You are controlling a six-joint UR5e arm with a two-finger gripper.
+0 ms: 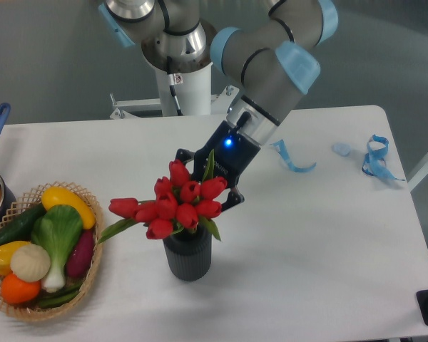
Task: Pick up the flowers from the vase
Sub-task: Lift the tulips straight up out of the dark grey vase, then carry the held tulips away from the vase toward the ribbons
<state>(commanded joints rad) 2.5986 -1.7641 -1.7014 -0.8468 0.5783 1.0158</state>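
The gripper point(208, 187) is closed around the flowers point(177, 208) from one o'clock; the buds sit just above the rim of the vase point(188, 258), stems hidden; the basket point(93, 274) lies at nine o'clock; bare table point(321, 249) spreads toward three.

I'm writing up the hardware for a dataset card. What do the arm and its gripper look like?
The arm is built of silver-grey metal tubes with pale blue caps on the joints, rising from a white pedestal base with a thin cable down its front. The gripper is black, with a small lit blue indicator light on its body.
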